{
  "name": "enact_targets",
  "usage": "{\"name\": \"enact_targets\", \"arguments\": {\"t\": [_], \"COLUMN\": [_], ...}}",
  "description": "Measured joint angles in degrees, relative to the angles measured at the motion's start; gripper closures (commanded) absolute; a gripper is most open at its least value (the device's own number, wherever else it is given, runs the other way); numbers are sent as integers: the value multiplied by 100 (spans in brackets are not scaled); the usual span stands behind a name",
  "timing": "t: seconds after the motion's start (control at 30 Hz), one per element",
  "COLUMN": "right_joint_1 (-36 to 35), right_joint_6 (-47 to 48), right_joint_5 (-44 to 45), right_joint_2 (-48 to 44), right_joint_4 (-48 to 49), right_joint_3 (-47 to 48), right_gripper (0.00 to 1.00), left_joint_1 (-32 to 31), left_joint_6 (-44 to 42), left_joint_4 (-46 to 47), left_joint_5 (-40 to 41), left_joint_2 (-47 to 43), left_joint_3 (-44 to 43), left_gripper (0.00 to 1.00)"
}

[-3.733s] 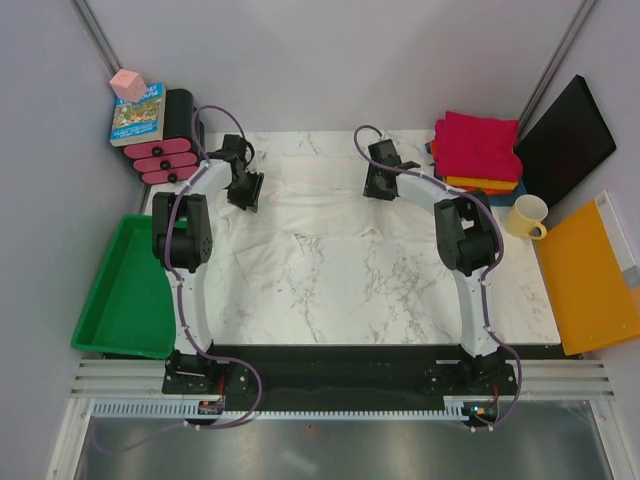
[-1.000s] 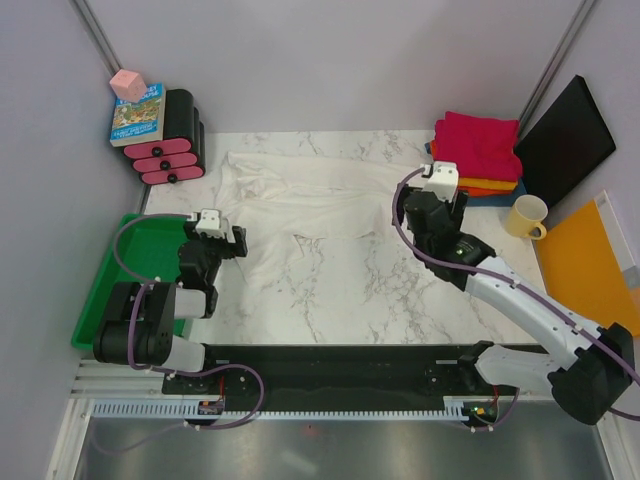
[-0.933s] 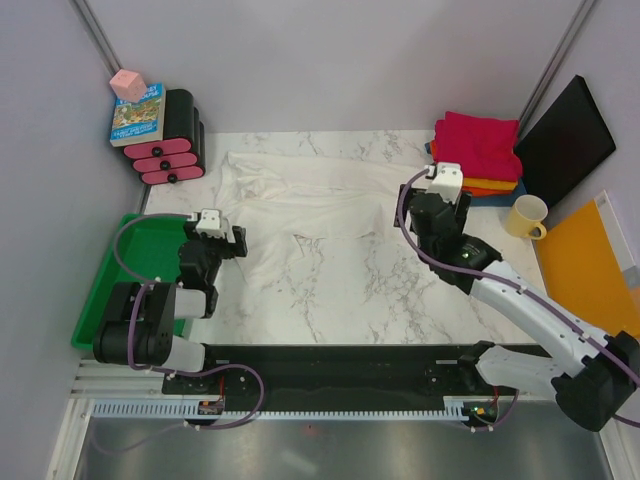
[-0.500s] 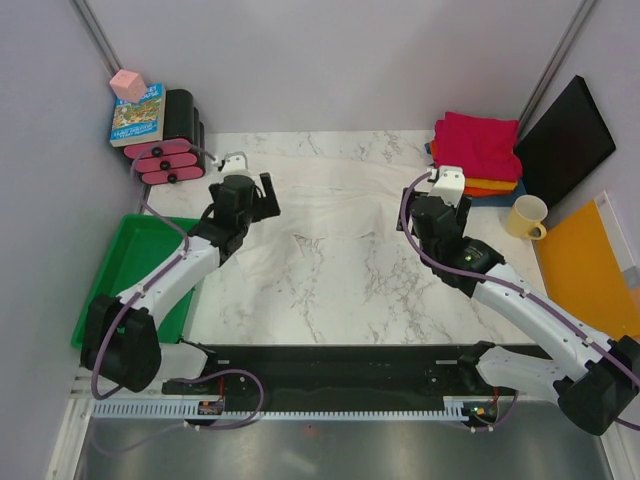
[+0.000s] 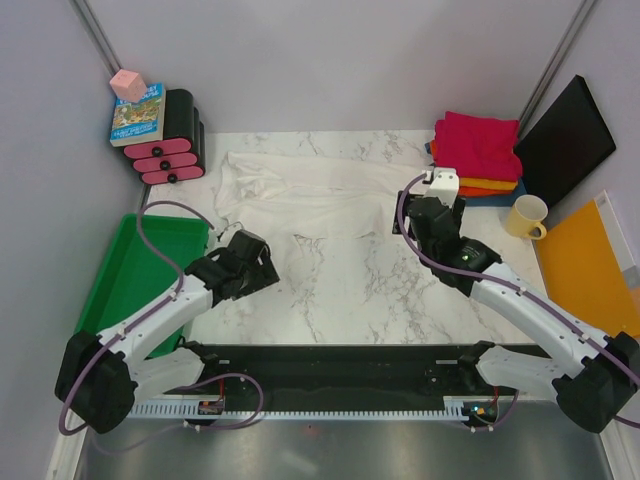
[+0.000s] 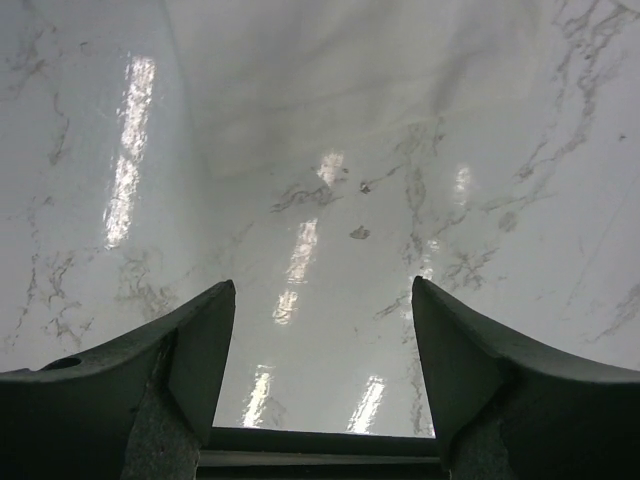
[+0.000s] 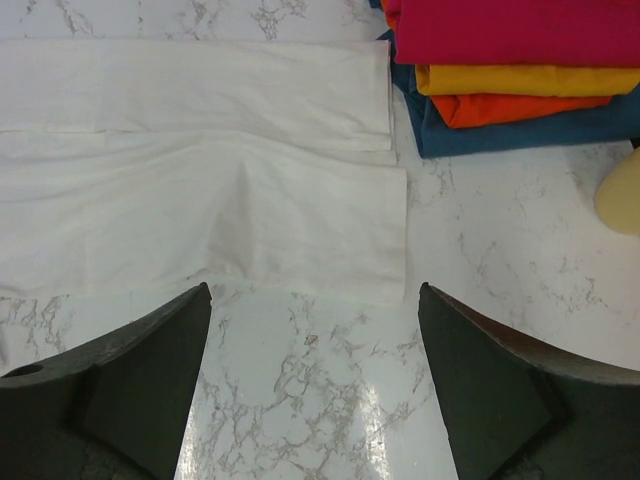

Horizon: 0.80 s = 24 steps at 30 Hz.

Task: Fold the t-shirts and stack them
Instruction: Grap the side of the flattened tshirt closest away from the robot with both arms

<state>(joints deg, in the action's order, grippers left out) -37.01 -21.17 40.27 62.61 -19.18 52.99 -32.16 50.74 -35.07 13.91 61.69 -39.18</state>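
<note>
The off-white t-shirt (image 5: 305,190) lies as a long folded band across the far half of the table. It also shows in the right wrist view (image 7: 200,180) and the left wrist view (image 6: 330,90). The folded stack, magenta (image 5: 478,143) on orange (image 5: 482,184) on dark blue, sits at the far right; the right wrist view shows the magenta (image 7: 510,30), orange (image 7: 515,108) and blue (image 7: 540,132) layers. My left gripper (image 5: 258,262) (image 6: 322,285) is open and empty over bare table by the shirt's near-left corner. My right gripper (image 5: 412,205) (image 7: 313,290) is open and empty just before the shirt's right end.
A green tray (image 5: 130,290) sits left of the table. A cream mug (image 5: 526,215), an orange-yellow board (image 5: 590,275) and a black panel (image 5: 565,140) are at the right. A book, a pink block and black-and-pink rolls (image 5: 170,140) stand at the far left corner.
The shirt went from a wider spread to a narrower band. My left arm reached out to the shirt's left part, then drew back to its near-left corner. My right arm rose and moved aside.
</note>
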Motion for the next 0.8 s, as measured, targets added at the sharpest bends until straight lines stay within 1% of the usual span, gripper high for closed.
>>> {"name": "enact_targets", "arguments": {"t": [0.13, 0.3, 0.47, 0.63, 0.8], "right_joint_1": [0, 0, 0, 0, 0], "right_joint_6": [-13, -13, -13, -17, -33], "right_joint_5": [-136, -210, -234, -254, -251], "right_joint_2": [48, 35, -20, -33, -33], "right_joint_4": [-4, 2, 4, -9, -13], "right_joint_3": [-66, -107, -186, -199, -199], "right_gripper": [8, 8, 8, 8, 8], "left_joint_1": [61, 498, 710, 833, 892], "left_joint_6": [114, 90, -105, -302, -352], "left_joint_4": [-181, -190, 7, 334, 483], "left_joint_5": [225, 422, 505, 503, 420], "left_joint_2": [348, 1224, 1545, 1821, 2002], "left_joint_3": [103, 46, -118, -363, -382], "left_gripper": [22, 22, 23, 28, 34]}}
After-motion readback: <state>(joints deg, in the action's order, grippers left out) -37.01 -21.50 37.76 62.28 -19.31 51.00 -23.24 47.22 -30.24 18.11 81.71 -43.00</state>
